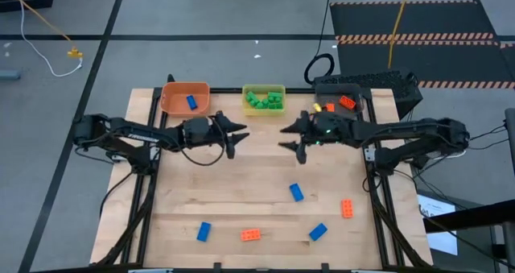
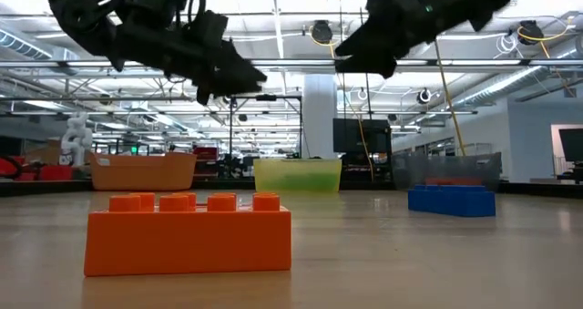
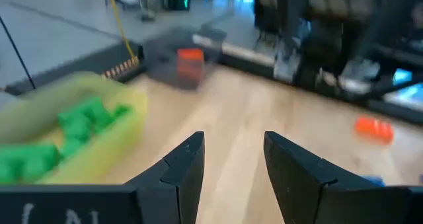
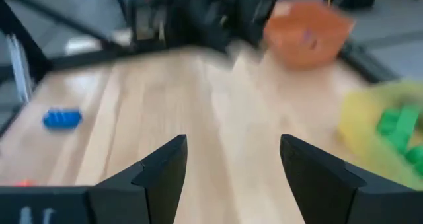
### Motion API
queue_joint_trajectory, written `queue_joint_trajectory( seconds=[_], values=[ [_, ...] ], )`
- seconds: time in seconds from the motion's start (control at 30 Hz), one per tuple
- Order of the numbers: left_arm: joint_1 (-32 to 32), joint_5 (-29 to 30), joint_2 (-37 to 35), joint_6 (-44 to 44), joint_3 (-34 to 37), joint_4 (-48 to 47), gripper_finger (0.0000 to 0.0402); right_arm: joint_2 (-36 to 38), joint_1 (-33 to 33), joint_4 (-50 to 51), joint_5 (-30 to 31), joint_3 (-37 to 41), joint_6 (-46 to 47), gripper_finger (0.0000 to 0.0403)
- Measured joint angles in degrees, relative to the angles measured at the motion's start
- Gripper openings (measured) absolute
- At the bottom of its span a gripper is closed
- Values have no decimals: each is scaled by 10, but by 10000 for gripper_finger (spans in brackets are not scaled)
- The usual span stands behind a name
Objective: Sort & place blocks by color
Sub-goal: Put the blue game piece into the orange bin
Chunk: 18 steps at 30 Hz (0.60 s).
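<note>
Your left hand [image 1: 238, 134] hangs above desk [image 1: 257, 176], near side of yellow bin [image 1: 264, 88]; fingers parted, gripping nothing. Your right hand [image 1: 291, 136] faces it across small gap, fingers spread wider, also empty. Green blocks [image 1: 265, 101] sit in yellow bin, one blue block [image 1: 191, 102] in orange bin [image 1: 185, 97], orange blocks [image 1: 347, 101] in grey bin [image 1: 346, 96]. Loose blue blocks [image 1: 296, 192] and loose orange blocks [image 1: 250, 234] lie on desk, well apart from both hands, far from yellow bin.

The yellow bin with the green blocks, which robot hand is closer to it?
Left. The left gripper hovers just in front of the yellow bin, toward its left corner. The right gripper hangs a bit farther out, off its right corner.
</note>
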<state>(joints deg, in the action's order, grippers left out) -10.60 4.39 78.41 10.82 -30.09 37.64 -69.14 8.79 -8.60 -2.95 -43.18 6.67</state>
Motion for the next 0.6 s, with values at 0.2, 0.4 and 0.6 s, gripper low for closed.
queue_joint_trajectory(
  seconds=[0.2,0.4,0.6],
  values=[
    [-27,-34,-54,-22,-2,-6,156,-58,-95,273,95,-163,45,235],
    [-32,-50,-112,-57,-3,-65,156,-117,-152,491,135,-278,227,236],
    [-36,-50,-153,-71,-3,-127,156,-180,-185,613,88,-287,409,236]
  ],
)
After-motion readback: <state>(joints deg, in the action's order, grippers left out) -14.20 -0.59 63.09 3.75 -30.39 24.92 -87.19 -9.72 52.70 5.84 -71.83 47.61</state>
